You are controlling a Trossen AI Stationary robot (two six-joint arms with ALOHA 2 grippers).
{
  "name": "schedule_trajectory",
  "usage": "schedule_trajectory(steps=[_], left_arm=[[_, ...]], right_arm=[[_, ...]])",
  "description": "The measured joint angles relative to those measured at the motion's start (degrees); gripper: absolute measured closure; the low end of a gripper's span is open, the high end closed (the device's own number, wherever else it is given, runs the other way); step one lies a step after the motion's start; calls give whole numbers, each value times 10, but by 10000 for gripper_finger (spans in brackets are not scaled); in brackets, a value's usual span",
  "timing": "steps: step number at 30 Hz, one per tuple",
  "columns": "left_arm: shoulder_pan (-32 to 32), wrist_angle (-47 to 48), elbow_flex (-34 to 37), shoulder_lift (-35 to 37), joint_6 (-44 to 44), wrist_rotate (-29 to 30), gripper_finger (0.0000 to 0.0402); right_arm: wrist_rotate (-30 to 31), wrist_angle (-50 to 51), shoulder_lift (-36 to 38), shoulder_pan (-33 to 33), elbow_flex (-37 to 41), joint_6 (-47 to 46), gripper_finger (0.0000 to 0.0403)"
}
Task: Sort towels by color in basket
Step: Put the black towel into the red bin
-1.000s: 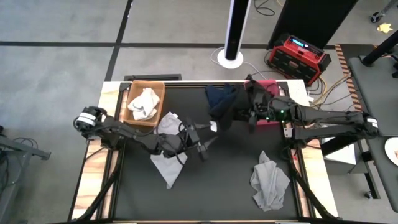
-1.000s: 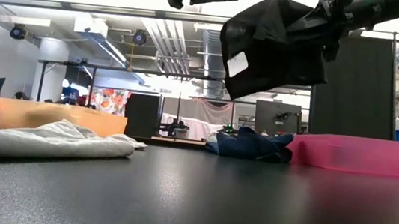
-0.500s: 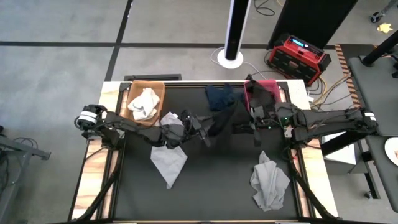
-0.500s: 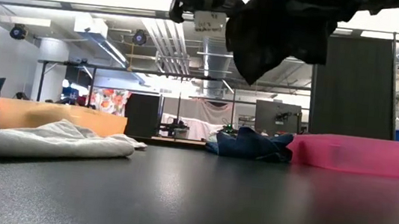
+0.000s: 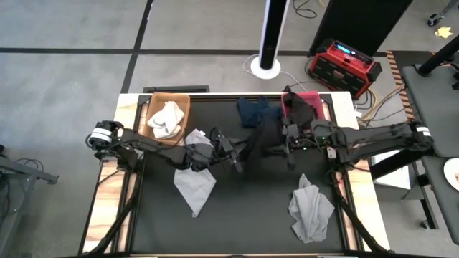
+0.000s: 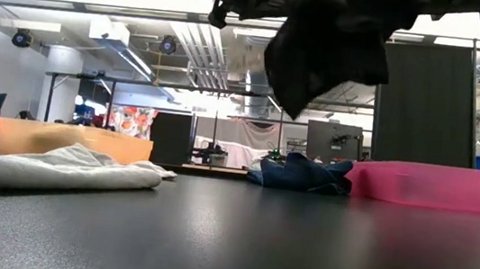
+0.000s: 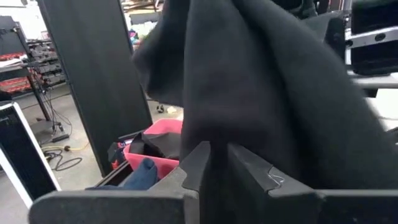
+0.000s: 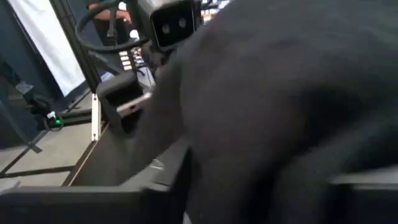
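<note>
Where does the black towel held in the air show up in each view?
High view: black towel mid-table, between both grippers.
Low view: hanging at top centre.
Left wrist view: fills the frame, pinched in that arm's fingers.
Right wrist view: fills the frame.
Shared landmark: pink basket.

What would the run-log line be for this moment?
phase: handover in the air | left gripper: shut on black towel | right gripper: at the same towel, grip unclear | grey towels on table: two

I see open tabletop [image 5: 251,208] up front between the two grey towels [image 5: 193,188]; the hanging black towel [image 5: 264,140] blocks the middle.
</note>
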State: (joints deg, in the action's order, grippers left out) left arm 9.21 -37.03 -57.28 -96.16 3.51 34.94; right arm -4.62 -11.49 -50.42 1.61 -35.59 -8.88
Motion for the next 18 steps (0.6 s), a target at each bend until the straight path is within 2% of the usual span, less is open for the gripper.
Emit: schedule_trajectory(steps=[6,8,10,12,14,16,17,18], left_arm=[[0,1,0,0,-1,-23,364],[0,-1,0,0,-4,-30,364],[0,-3,0,0,-7,-30,364],[0,-3,0,0,-8,-30,364],[0,-4,-1,0,-8,-30,364],[0,-4,-1,0,-8,-30,364],[0,-3,-1,0,-8,-30,364],[0,-3,-1,0,-8,-30,364]], right_arm=[[1,-46,-19,0,-1,0,171],[1,-47,-26,0,-1,0,156],[1,-47,-36,0,-1,0,160],[1,-51,-48,0,-1,3,191],[1,-64,-59,0,-1,15,252],[1,-81,-68,0,-1,32,333],[1,-87,-71,0,-1,41,363],[1,-91,-72,0,-1,42,375]])
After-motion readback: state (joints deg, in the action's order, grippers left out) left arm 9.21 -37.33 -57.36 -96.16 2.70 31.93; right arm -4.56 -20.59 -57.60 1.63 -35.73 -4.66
